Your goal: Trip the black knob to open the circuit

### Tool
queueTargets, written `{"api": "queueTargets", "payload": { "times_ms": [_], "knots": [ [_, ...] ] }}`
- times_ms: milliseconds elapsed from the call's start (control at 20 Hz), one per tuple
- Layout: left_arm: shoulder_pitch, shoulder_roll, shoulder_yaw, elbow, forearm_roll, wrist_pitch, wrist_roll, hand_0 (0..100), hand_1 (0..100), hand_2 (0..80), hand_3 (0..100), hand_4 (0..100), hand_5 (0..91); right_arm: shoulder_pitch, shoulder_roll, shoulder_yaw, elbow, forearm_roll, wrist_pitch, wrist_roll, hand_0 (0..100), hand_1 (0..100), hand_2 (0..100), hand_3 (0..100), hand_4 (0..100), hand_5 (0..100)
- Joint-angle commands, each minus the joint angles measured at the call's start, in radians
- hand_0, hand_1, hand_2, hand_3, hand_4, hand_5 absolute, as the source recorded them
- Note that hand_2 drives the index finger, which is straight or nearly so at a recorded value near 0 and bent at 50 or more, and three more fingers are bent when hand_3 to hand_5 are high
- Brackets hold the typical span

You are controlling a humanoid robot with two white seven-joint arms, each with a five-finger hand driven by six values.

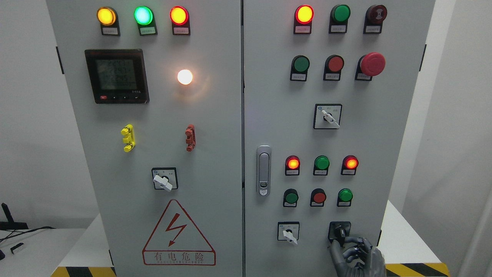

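The black knob (339,232) sits in a black square plate at the lower right of the grey cabinet's right door (384,154), its handle pointing down. My right hand (342,246), dark and metallic, comes up from the bottom edge just below it. Its fingers (353,240) curl in from the right and the thumb rises from the left, closing on the knob's lower end. My left arm does not show.
A white selector switch (289,232) sits left of the black knob, with rows of red and green lamps above. A door latch (263,170) is on the right door's left edge. The left door (215,146) carries a meter, lamps and a red warning triangle.
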Motion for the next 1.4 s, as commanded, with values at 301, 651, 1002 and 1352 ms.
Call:
{"api": "queueTargets", "payload": {
  "times_ms": [301,651,1002,1352],
  "knots": [
    [0.0,0.001,0.0,0.001,-0.031,-0.001,0.0,12,39,0.0,0,0,0.0,-0.004,0.0,-0.009,0.008,-0.001,-0.001,-0.002,42,73,53,81,83,96],
    [0.0,-0.001,0.0,-0.001,-0.031,-0.001,0.0,12,39,0.0,0,0,0.0,-0.004,0.0,-0.009,0.008,-0.004,0.016,-0.002,43,74,54,82,83,96],
    [0.0,0.001,0.0,0.0,-0.031,-0.001,0.0,12,39,0.0,0,0,0.0,-0.006,0.0,-0.004,0.006,-0.01,0.02,-0.002,44,75,55,82,84,96],
    [0.0,-0.001,0.0,0.001,-0.031,-0.001,0.0,12,39,0.0,0,0,0.0,-0.013,0.0,-0.006,0.003,-0.013,0.02,-0.002,45,75,55,83,85,96]
  ]
}}
